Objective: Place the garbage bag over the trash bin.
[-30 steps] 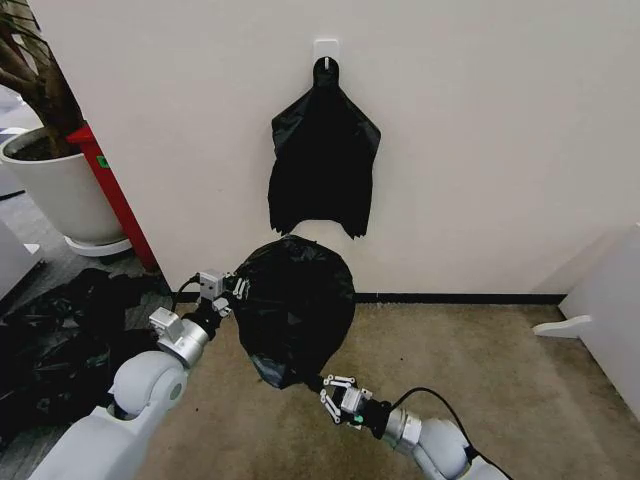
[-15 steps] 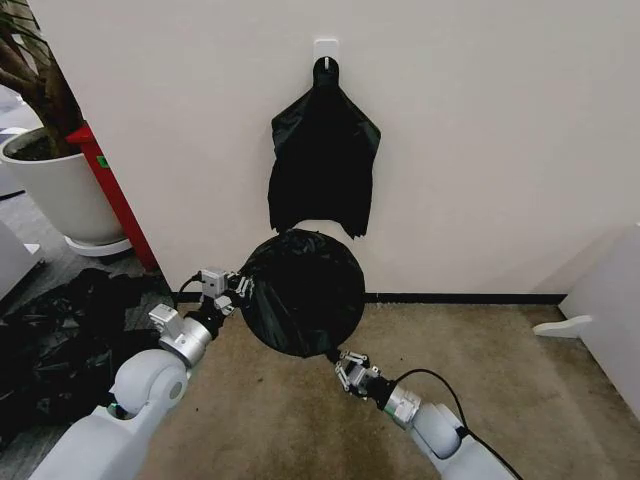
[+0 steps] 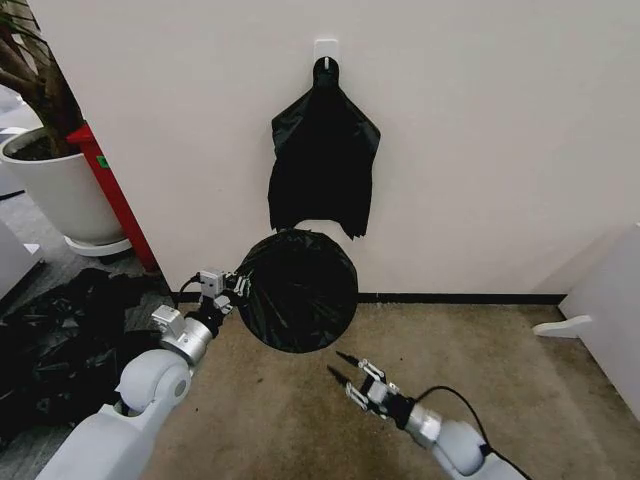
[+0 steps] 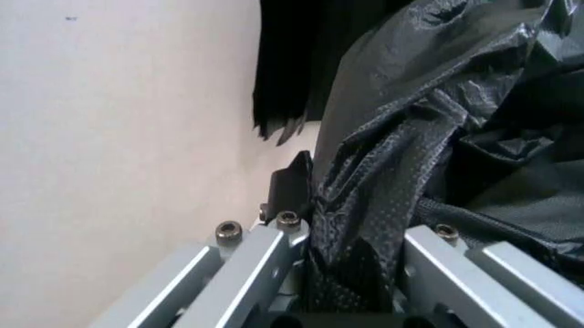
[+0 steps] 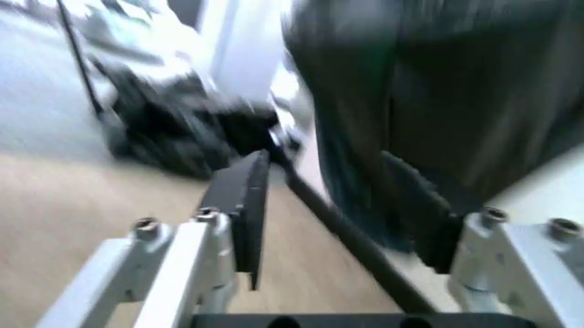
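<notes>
Head view: the right hand (image 3: pixel 343 365) is seen released from the garbage bag (image 3: pixel 297 292) and drawn back with fingers spread, while the left hand (image 3: pixel 236 285) is kept clamped on its rim, the bag judged seated over the bin against the wall.

Open carpet (image 3: pixel 480 350) lies to the right of the garbage bag (image 3: pixel 298 290), room enough to pass up to the wall (image 3: pixel 480 150). The right gripper (image 3: pixel 347 372) hangs there with fingers spread, just clear of the bag. On the left, the left gripper (image 3: pixel 232 290) clamps the bag's edge, and a heap of black plastic (image 3: pixel 60 340) and a plant pot (image 3: pixel 60 185) crowd that side.
</notes>
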You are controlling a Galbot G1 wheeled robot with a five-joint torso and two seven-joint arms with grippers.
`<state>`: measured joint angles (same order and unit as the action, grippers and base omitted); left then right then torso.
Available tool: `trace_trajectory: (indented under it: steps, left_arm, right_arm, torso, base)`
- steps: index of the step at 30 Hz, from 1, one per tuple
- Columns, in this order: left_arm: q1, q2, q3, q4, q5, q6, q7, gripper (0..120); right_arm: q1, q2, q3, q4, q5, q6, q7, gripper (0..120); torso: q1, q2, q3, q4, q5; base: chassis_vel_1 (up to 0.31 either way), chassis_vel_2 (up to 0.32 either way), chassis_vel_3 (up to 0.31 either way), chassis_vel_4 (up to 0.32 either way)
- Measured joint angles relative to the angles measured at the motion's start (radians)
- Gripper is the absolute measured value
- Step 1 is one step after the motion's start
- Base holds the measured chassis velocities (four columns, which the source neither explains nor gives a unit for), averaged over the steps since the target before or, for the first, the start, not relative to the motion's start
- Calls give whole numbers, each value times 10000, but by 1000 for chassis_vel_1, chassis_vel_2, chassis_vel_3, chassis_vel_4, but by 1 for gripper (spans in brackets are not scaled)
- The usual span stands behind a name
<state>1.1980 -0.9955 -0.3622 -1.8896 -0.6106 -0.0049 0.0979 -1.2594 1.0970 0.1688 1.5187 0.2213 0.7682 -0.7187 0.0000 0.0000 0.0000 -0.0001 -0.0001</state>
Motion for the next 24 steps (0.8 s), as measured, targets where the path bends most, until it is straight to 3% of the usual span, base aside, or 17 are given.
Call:
trace_trajectory:
  steps: [4,7,12,15,17,18,20,24]
  left_arm:
    - [27,-86,112,174,380,-164,-98,3]
    - [57,-304,271,322,941,-511,-119,3]
    - [95,-644,386,383,1408,-932,-68,3]
    - [185,-926,465,383,1679,-1234,76,3]
    - [238,-1028,508,385,1790,-1386,151,3]
    - [238,-1028,508,385,1790,-1386,151,3]
    - [286,-1162,606,402,1922,-1528,237,3]
    - [375,-1233,635,404,2125,-1684,325,3]
  right_arm:
    - [-286,-89,218,1212,1101,-490,-334,63]
    - [-665,-174,-223,2888,1512,-1691,1587,71]
    - [-822,-52,-1100,4044,758,-3105,4216,56]
    - [-502,216,-2461,4705,419,-5227,7552,43]
    - [-238,396,-2992,4874,658,-6142,8889,35]
    - [-238,396,-2992,4874,658,-6142,8889,35]
    - [109,698,-3404,4966,953,-7064,10277,25]
    - [540,969,-3619,4858,871,-7588,11068,12]
  torso:
    - [0,0,0,3,1]
    - [0,0,-1,1,-1]
    - [0,0,-1,1,-1]
    - [0,0,0,1,-1]
    - [0,0,0,3,1]
    - [0,0,0,3,1]
    - [0,0,0,3,-1]
    - [0,0,0,1,0]
  base:
    - [0,0,0,0]
    - [0,0,0,0]
    - [0,0,0,0]
    - [0,0,0,0]
    - [0,0,0,0]
    - [0,0,0,0]
    - [0,0,0,0]
    - [0,0,0,0]
